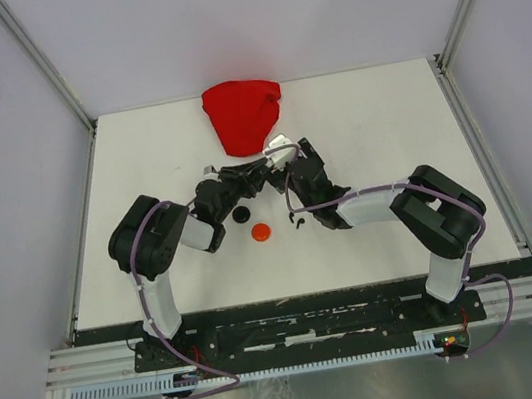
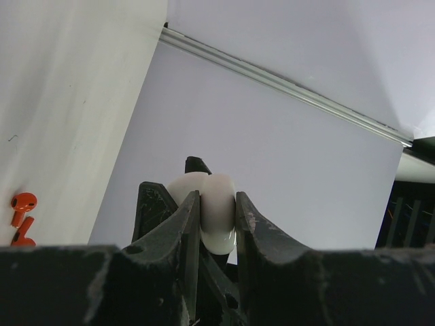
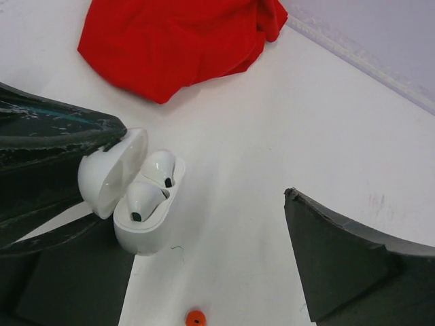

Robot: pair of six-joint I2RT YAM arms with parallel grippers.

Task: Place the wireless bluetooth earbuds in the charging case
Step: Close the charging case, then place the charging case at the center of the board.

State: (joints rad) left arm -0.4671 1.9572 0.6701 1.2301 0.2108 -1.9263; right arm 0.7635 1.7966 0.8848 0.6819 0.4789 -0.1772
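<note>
My left gripper (image 2: 217, 198) is shut on the white charging case (image 2: 216, 217), held up off the table. In the right wrist view the charging case (image 3: 139, 227) has its lid open and two white earbuds (image 3: 161, 168) (image 3: 143, 198) sit in its wells. The right gripper (image 3: 204, 224) is open with nothing between its fingers, just right of the case. From above, both grippers (image 1: 275, 161) (image 1: 302, 160) meet at the case (image 1: 280, 143), in front of the red cloth. Two red earbuds (image 2: 22, 204) lie on the table. Black earbuds (image 1: 298, 221) lie by the right arm.
The red cloth (image 1: 244, 114) lies at the back middle of the table. A black round case (image 1: 241, 215) and a red round case (image 1: 261, 232) sit between the arms. A small red item (image 3: 196, 317) lies on the table below the held case.
</note>
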